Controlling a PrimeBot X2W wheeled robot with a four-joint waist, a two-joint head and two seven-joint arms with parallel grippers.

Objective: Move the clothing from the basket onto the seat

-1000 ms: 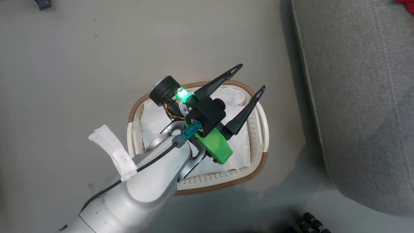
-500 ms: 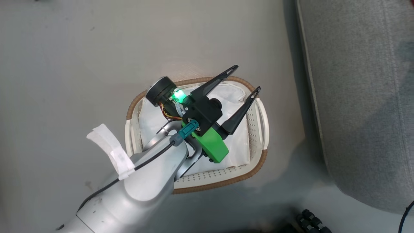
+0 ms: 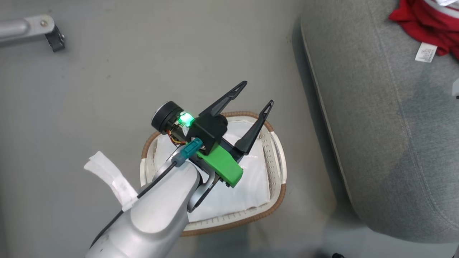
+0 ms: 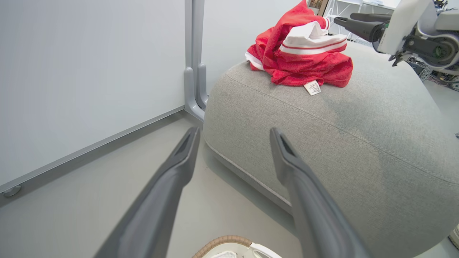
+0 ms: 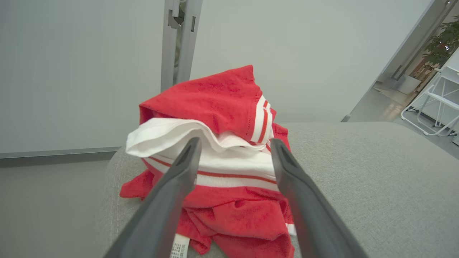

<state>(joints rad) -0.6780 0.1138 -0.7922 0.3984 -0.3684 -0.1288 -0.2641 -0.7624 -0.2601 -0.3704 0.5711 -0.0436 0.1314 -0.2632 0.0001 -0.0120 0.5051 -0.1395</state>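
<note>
A smooth grey floor [image 3: 107, 71] is bounded by a pale wall [image 4: 89, 64] with a grey metal post [image 4: 193, 43]. A potted plant [image 5: 444, 41] and white frames [image 5: 428, 107] are glimpsed beyond.

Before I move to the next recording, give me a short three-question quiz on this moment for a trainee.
1. What does the red clothing lie on?
2. True or false: the left gripper is shut on the basket.
3. The right gripper is: A) open, pointing at the clothing; B) shut on the clothing; C) inside the basket.
Key: 1. The grey seat. 2. False; it is open above the basket. 3. A.
</note>
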